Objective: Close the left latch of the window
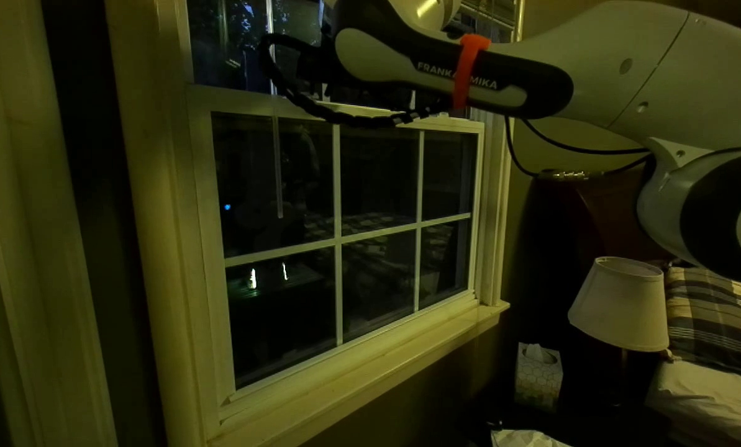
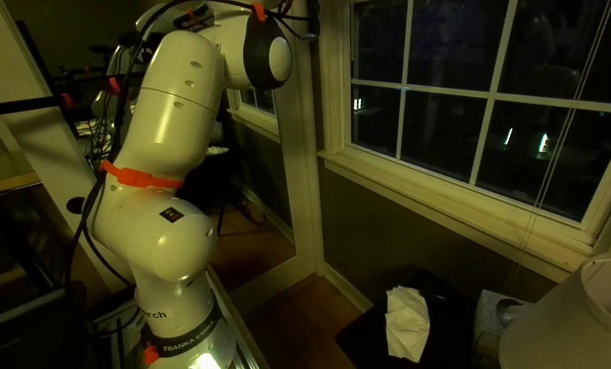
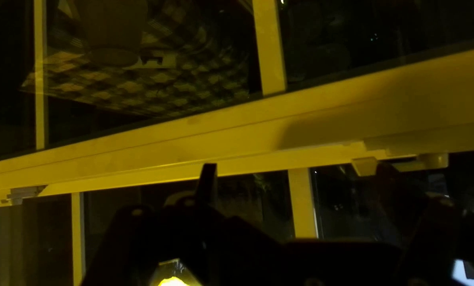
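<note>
The jaws stand apart, close by the left latch [image 3: 421, 162] of the window [image 1: 338, 238]; contact is unclear. The window rises beyond the wall-side edge of the black counter [image 2: 361, 335].

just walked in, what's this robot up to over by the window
A robot arm extends in front of the window, there to close the left latch, apparently the nearer one in the wrist view. Its hand is open by the meeting rail, fingers apart, with nothing visibly gripped. The pictures don't settle whether the hand touches that latch, or whether the latch is closed. A second latch shows farther along the rail.
</note>
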Robot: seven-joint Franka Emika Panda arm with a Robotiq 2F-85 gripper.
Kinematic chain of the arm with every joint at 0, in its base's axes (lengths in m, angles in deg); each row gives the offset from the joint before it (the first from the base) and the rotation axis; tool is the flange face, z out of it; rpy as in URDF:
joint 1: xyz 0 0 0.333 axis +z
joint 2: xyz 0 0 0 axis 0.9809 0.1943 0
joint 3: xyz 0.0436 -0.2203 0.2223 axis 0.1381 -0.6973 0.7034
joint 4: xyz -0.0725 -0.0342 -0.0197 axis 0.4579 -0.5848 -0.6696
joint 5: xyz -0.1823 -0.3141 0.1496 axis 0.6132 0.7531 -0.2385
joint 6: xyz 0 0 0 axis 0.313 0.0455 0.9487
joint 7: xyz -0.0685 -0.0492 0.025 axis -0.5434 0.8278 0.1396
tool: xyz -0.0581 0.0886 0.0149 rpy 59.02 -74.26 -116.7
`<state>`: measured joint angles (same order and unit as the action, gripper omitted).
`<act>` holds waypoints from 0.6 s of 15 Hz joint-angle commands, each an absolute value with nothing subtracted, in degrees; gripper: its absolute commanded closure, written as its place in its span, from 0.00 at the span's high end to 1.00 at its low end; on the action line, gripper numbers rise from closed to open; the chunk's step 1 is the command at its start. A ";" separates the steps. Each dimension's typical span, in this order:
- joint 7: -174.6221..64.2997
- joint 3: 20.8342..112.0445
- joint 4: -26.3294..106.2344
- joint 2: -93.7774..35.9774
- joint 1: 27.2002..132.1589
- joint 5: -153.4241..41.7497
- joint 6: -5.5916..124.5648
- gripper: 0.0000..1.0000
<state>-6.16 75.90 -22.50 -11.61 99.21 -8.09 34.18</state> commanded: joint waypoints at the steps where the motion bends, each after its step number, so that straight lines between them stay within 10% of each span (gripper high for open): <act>1: -6.96 76.83 -23.18 -10.52 97.73 -9.49 37.01 1.00; 9: -6.74 76.46 -22.58 -10.82 98.00 -8.87 35.45 1.00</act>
<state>-6.16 76.16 -22.50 -10.68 98.05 -8.09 37.22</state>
